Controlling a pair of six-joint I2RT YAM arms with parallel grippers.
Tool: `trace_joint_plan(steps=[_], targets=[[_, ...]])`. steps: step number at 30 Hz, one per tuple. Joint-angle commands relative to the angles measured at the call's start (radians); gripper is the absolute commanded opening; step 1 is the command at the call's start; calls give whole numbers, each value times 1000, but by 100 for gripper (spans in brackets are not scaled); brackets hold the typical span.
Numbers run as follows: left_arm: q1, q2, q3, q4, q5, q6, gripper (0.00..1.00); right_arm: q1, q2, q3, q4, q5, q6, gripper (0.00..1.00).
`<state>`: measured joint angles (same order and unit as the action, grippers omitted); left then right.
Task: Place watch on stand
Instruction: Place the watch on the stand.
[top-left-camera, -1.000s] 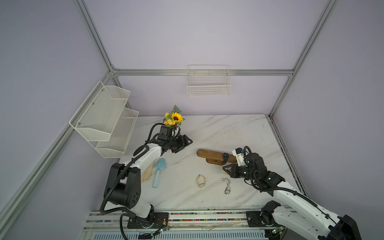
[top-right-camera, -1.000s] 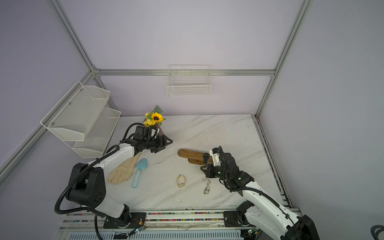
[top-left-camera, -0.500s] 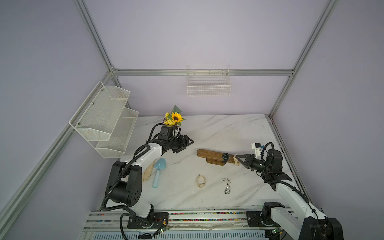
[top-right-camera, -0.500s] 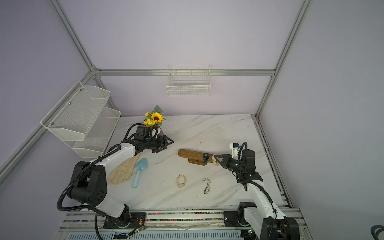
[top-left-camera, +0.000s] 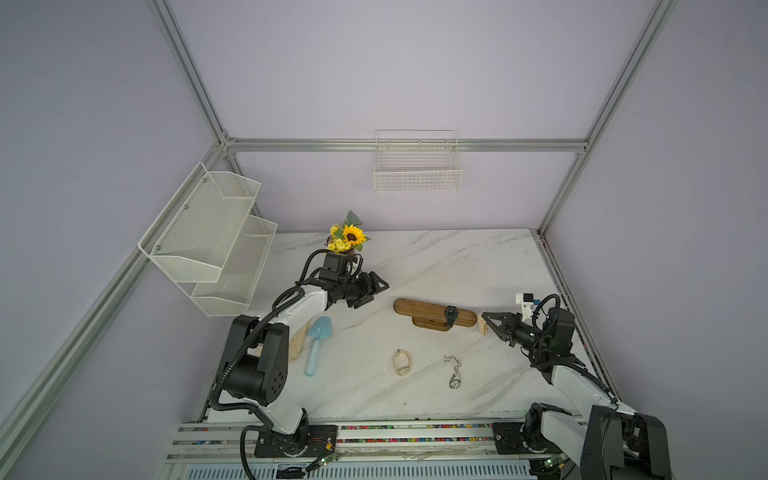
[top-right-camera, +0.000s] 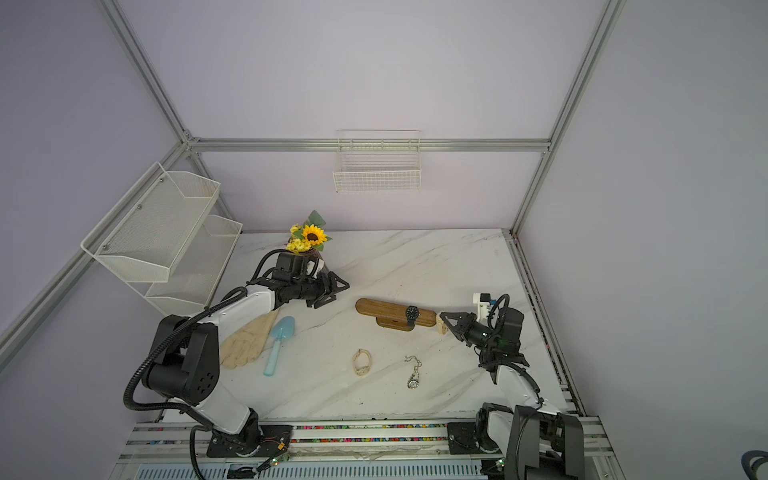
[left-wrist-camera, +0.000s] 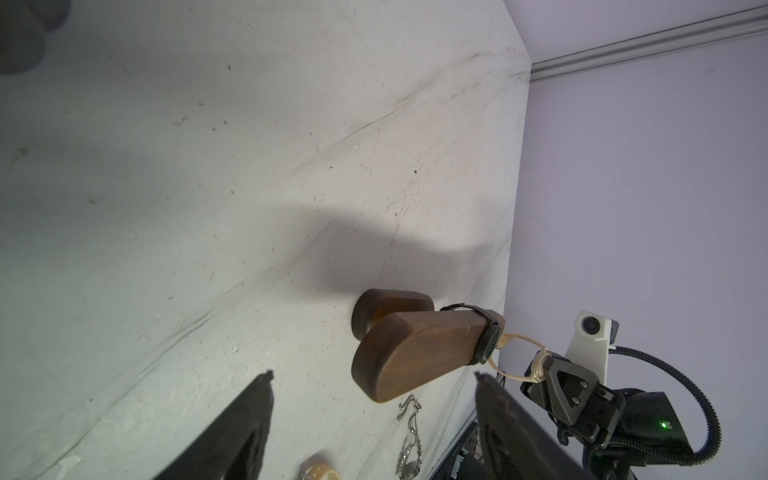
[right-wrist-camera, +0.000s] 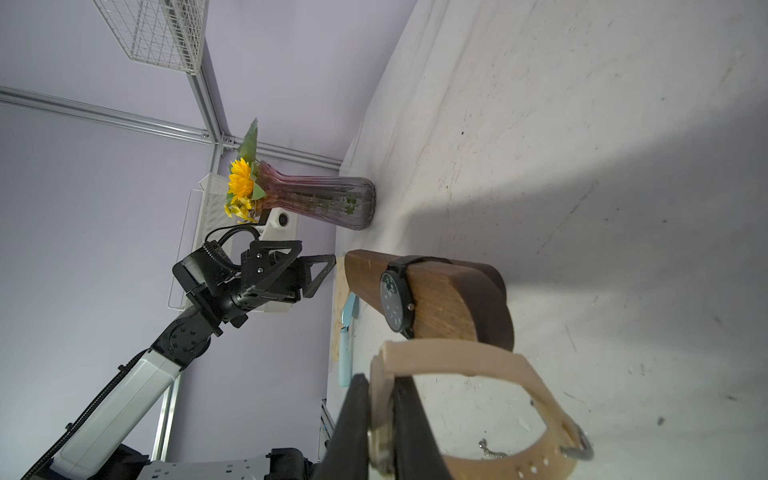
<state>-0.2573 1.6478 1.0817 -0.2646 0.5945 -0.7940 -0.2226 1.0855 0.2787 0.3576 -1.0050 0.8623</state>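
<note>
"What stands on the marble table?"

"The dark wooden stand. The left gripper gapes wide and empty near its left end, not touching it."

"And the right gripper?"

"Clamped on the beige-strap watch, just beside the stand's right end. A black watch encircles the bar."

Stand: dark brown wooden bar, rounded ends, level on small base; black watch strapped round it.
Watch: beige strap, looped, pinched in right gripper, just beside bar's right end.
</note>
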Motion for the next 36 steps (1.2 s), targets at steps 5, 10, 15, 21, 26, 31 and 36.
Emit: trace_joint_plan(steps=[5,10,15,21,26,31,36], targets=[[-5,15,60,29,11,-14,76,-4,121,-39,301,-50,67,1],[-8,29,70,30,19,-17,76,-4,200,-30,374,-63,65,1],[-17,40,68,30,18,-22,76,-3,279,-10,462,-84,81,1],[-40,59,68,35,18,-28,75,60,390,0,583,-61,104,1],[-64,61,66,37,10,-30,73,118,456,29,615,-51,100,1],[-83,77,67,47,9,-36,73,145,484,50,611,-44,91,1],[-97,98,74,60,17,-44,73,159,518,75,582,-37,77,1]])
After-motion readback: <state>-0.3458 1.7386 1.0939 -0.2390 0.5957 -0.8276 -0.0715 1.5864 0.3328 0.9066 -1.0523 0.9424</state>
